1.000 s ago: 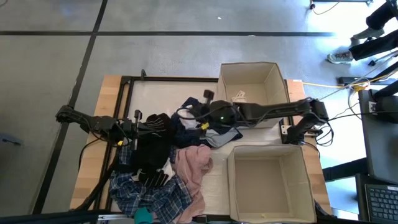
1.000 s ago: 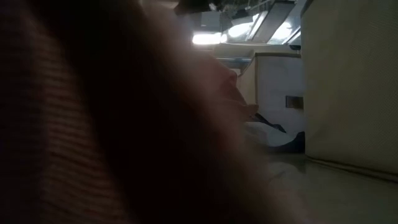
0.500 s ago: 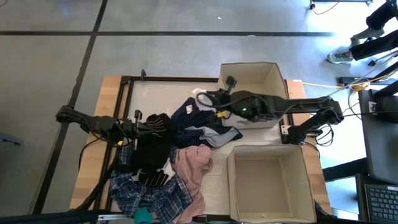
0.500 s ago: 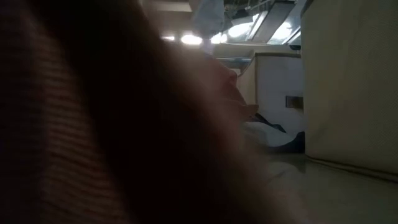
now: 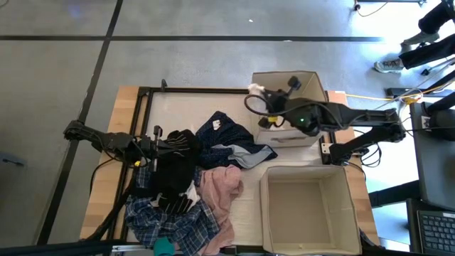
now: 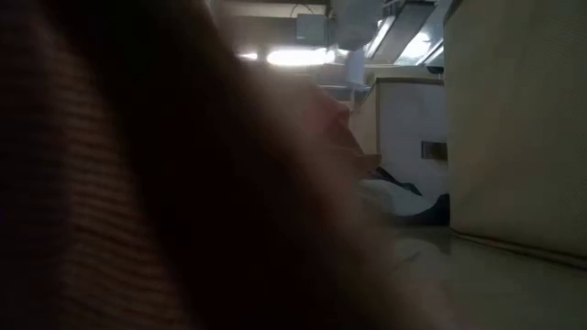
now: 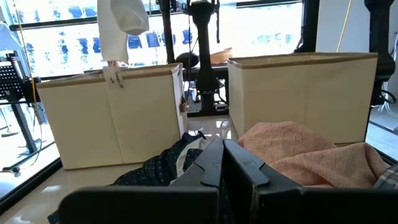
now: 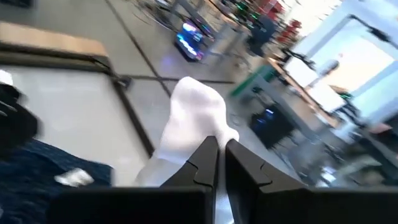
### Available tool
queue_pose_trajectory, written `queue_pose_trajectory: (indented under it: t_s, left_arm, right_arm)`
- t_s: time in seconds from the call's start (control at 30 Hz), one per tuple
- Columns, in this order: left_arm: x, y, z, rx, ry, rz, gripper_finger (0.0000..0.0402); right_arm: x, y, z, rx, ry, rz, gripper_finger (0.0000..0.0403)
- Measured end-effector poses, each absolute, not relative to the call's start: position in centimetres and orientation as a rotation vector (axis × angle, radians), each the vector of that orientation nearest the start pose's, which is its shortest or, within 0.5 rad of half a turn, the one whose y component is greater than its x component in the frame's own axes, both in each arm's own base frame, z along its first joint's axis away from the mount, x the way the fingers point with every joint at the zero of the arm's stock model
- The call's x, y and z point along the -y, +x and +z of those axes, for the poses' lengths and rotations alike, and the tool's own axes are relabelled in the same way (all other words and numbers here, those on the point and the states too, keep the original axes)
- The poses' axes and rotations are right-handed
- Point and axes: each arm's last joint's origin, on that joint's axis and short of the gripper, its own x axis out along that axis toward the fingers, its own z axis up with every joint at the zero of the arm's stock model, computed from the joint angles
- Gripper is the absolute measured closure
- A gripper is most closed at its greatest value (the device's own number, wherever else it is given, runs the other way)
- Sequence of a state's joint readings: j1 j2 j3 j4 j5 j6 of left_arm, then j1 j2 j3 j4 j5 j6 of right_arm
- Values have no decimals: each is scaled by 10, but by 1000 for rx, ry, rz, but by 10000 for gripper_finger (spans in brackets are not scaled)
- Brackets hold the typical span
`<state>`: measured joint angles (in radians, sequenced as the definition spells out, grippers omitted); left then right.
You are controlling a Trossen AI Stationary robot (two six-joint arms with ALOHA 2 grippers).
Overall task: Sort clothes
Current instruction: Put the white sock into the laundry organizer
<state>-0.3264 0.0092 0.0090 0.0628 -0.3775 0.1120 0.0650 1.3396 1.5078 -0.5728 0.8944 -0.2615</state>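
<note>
Pinching the cream-white garment point(image 8: 194, 112) between its nearly closed fingers, our right gripper point(image 5: 264, 94) hangs above the left wall of the far cardboard box point(image 5: 307, 82), on the far right of the table point(image 5: 128, 99). From our left wrist camera that pale cloth point(image 7: 122, 17) dangles over the box's rim, with a small tag hanging under it. We keep our left gripper point(image 7: 222, 163) pressed together and raised above the left side of the table, its tip over the black garment point(image 5: 174, 167). Just right of it lie the navy garment point(image 5: 220, 134) and the grey-blue garment point(image 5: 250, 153), between the left gripper and the far box. On the near side we see the pink garment point(image 5: 222, 186), the blue-white plaid garment point(image 5: 167, 224) and, at the near edge, the small teal piece point(image 5: 164, 247). Right of the pink one stands the near cardboard box point(image 5: 307, 210). Our low camera is mostly covered by blurred fabric.
</note>
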Motion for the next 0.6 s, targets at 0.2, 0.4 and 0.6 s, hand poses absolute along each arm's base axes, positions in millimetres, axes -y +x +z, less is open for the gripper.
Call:
queue_pose_trajectory:
  t_s: [0.2, 0.4, 0.6]
  left_arm:
    - [21, 94, 172, 56, 90, 54, 400]
    - [21, 94, 172, 56, 91, 54, 400]
    - [21, 94, 172, 56, 91, 54, 400]
  right_arm:
    - [13, 243, 428, -547, -410, -899, 377]
    - [30, 220, 413, -680, -273, -989, 377]
    - [43, 216, 390, -801, -109, -961, 377]
